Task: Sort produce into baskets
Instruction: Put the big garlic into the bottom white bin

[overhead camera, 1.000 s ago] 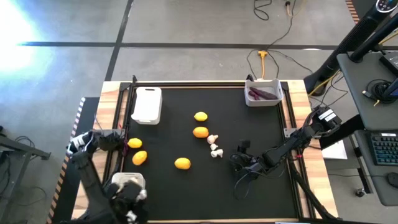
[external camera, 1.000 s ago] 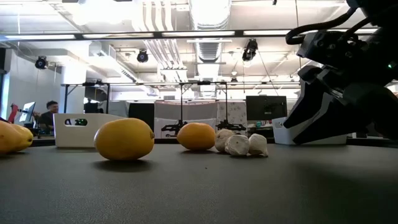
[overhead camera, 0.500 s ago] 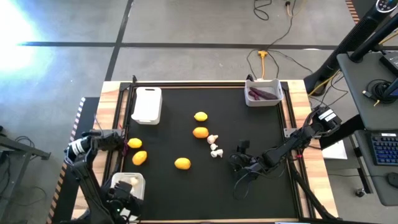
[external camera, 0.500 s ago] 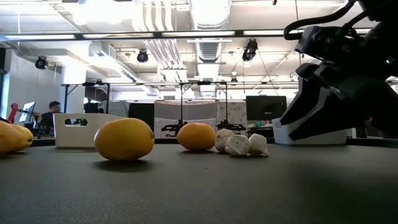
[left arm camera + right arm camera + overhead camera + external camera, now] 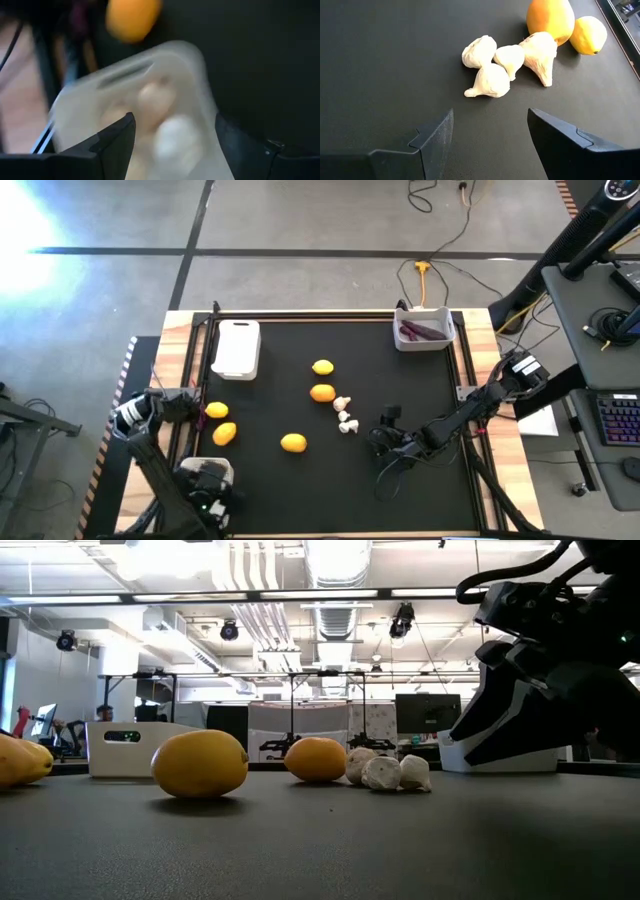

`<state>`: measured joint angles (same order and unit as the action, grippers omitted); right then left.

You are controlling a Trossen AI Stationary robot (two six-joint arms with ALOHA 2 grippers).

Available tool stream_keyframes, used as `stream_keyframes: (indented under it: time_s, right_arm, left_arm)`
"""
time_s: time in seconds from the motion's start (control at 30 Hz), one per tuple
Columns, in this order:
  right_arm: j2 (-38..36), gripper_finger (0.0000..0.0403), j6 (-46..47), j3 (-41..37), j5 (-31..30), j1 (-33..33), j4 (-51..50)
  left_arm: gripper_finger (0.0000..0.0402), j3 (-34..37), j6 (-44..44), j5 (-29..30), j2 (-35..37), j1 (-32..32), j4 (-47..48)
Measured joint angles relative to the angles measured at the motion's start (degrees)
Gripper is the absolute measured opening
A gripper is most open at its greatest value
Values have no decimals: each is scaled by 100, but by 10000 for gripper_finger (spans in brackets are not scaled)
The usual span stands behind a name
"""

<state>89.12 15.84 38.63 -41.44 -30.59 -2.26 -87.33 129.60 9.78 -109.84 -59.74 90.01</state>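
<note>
My left gripper (image 5: 208, 502) hangs open over the near-left white bin (image 5: 205, 471). The left wrist view shows whitish-beige pieces (image 5: 160, 115) lying in that bin between my open fingers. My right gripper (image 5: 383, 435) is open and empty, low over the mat, just right of several whitish lumpy pieces (image 5: 345, 418). These also show in the right wrist view (image 5: 505, 62). Several lemons lie on the mat, among them one in the middle (image 5: 322, 392), one nearer (image 5: 293, 443) and one at the left (image 5: 224, 433). Purple pieces (image 5: 422, 332) lie in the far-right bin (image 5: 440, 340).
A third white bin (image 5: 236, 348) stands at the far left of the black mat. Two lemons (image 5: 217, 411) lie close to the left arm's base. The mat's near middle and right parts are bare. Desks and cables lie beyond the table's right edge.
My left arm has shifted slightly over the near-left bin, and its wrist view is blurred by the motion. My right gripper has risen very slightly and stays open near the whitish pieces. The produce on the mat has stayed in place.
</note>
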Motion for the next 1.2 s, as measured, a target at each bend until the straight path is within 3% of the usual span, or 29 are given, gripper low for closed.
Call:
stream_keyframes:
  time_s: [0.2, 0.4, 0.77, 0.93, 1.2]
  right_arm:
    - [0, 249, 0, 0, 0, 0, -2]
    - [0, 249, 0, 0, -1, 0, -20]
    - [0, 249, -2, 0, 2, -2, -131]
    - [-64, 249, 108, 14, -59, -2, -907]
    - [-232, 249, 441, 17, -256, -2, -1394]
  left_arm:
    - [255, -250, -1875, 1294, 9, 784, -307]
    - [254, -193, -3432, 1659, 9, 1817, -1048]
    - [253, -42, -7650, 2585, -63, 3482, -4449]
    - [256, 15, -8215, 2575, -297, 4080, -5449]
    - [256, -130, -8251, 2515, -1002, 4765, -5863]
